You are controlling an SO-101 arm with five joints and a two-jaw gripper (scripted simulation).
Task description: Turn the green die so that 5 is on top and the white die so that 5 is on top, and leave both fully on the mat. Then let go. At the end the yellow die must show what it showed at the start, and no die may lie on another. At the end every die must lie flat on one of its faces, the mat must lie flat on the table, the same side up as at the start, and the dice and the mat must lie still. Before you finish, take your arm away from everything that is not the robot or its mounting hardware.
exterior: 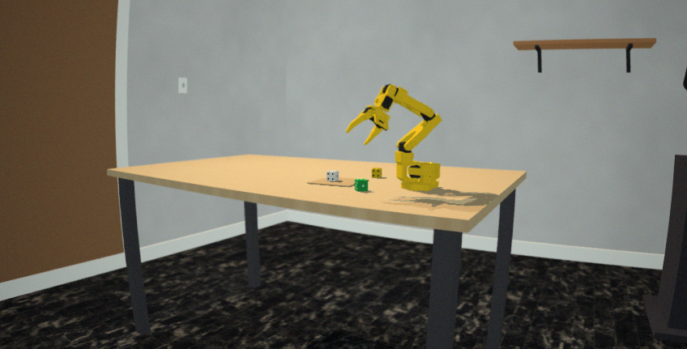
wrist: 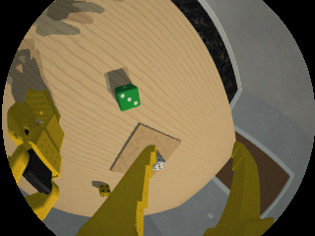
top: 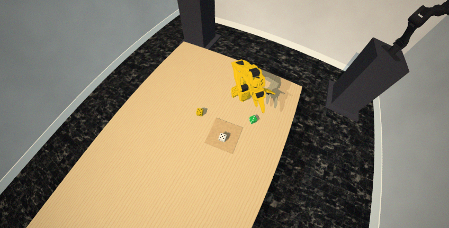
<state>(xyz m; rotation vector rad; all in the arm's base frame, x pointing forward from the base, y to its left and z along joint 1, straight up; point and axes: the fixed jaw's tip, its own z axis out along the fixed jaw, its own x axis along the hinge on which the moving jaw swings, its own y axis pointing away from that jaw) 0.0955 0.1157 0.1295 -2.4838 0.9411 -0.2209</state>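
Fingers point(exterior: 362, 131) parted, high above green die point(exterior: 360, 185).

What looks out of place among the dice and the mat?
The green die lies on the bare table, just off the mat, while the white die sits on it. The tool hangs high above, holding nothing. Nothing looks tilted or stacked.

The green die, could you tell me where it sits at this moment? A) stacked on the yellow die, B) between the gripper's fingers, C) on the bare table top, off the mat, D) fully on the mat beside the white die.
C: the green die lies on the wood just outside the mat, while the gripper hangs open high above the table, holding nothing.
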